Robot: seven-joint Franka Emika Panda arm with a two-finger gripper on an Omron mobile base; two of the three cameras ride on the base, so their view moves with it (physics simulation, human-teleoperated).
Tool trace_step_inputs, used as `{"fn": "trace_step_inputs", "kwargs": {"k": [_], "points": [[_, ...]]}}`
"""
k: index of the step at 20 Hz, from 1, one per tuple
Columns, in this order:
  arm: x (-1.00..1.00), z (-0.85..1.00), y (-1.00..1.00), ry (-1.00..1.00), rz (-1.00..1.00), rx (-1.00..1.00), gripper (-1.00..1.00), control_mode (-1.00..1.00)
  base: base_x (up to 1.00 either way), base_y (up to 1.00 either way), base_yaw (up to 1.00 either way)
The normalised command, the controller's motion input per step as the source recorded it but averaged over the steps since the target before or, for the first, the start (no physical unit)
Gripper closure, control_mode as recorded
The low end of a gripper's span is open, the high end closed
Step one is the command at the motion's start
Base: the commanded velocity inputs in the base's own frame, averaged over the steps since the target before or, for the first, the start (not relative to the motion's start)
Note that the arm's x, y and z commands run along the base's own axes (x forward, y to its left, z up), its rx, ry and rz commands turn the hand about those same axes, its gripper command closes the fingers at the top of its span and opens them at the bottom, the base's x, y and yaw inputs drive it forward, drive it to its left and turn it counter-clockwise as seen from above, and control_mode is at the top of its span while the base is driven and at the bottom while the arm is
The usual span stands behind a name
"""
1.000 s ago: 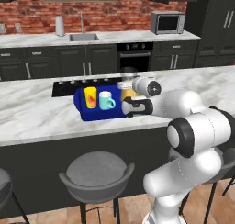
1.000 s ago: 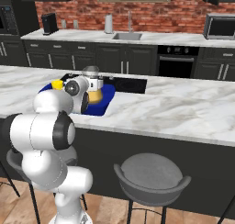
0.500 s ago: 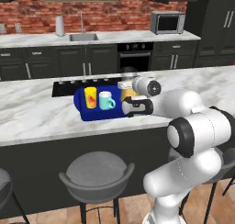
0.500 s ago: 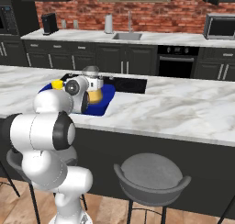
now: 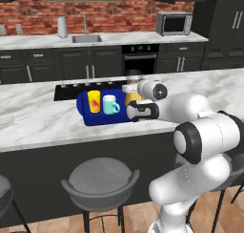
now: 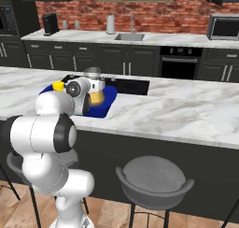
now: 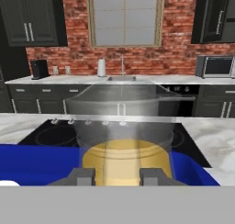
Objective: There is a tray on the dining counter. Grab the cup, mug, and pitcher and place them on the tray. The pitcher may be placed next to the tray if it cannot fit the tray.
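Here, jaws narrowly apart either side of the pitcher [image 7: 125, 159], grip uncertain, inside the tray [image 5: 86, 113].

On the marble tabletop [image 5: 38, 120] we see the blue tray [image 5: 88, 116] holding the yellow cup [image 5: 94, 101] and, just beside it, the teal mug [image 5: 110, 104]. Our pincer [image 5: 132, 109] sits at the tray's right end against the amber pitcher [image 5: 133, 88].

A kitchen: brick wall [image 5: 124, 10], sink [image 5: 86, 38], microwave [image 5: 174, 23], marble island [image 5: 43, 120] with stools [image 5: 98, 179].
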Motion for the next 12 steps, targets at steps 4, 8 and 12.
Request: {"fn": "trace_step_inputs", "kwargs": {"k": [4,8,12], "points": [[0.0,0.0,0.0,0.0,0.0,0.0,-1.0,-1.0,0.0,0.0,0.0],[0.0,0.0,0.0,0.0,0.0,0.0,-1.0,-1.0,0.0,0.0,0.0],[0.0,0.0,0.0,0.0,0.0,0.0,-1.0,-1.0,0.0,0.0,0.0]]}}
